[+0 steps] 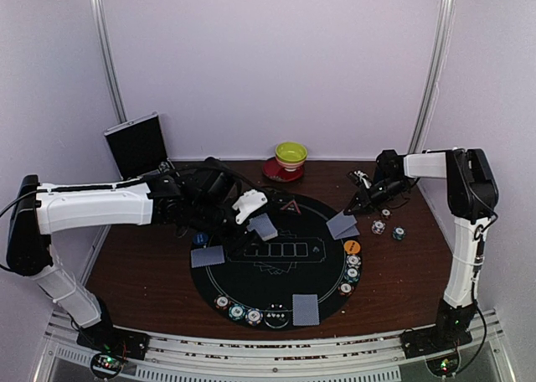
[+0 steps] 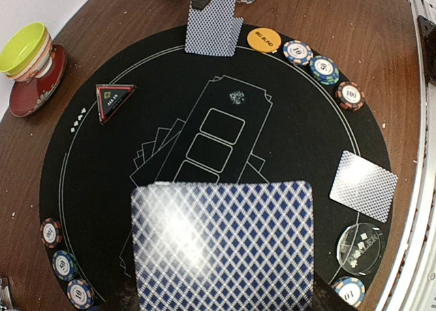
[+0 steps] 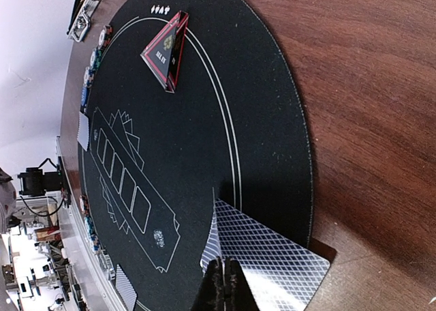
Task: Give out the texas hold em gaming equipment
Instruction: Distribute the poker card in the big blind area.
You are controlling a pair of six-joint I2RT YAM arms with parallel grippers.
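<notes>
On the round black mat (image 1: 276,283), a near card (image 1: 306,308) lies face down beside the near-rim chips (image 1: 237,312), and a left card (image 1: 207,255) lies at the left rim. Farther in, over the mat's left part, the left claw (image 1: 256,216) grasps a deck of cards. At the right rim, past the orange disc (image 1: 352,247), the right claw (image 3: 221,284) is clenched, its tips on the right card (image 3: 272,270)
</notes>
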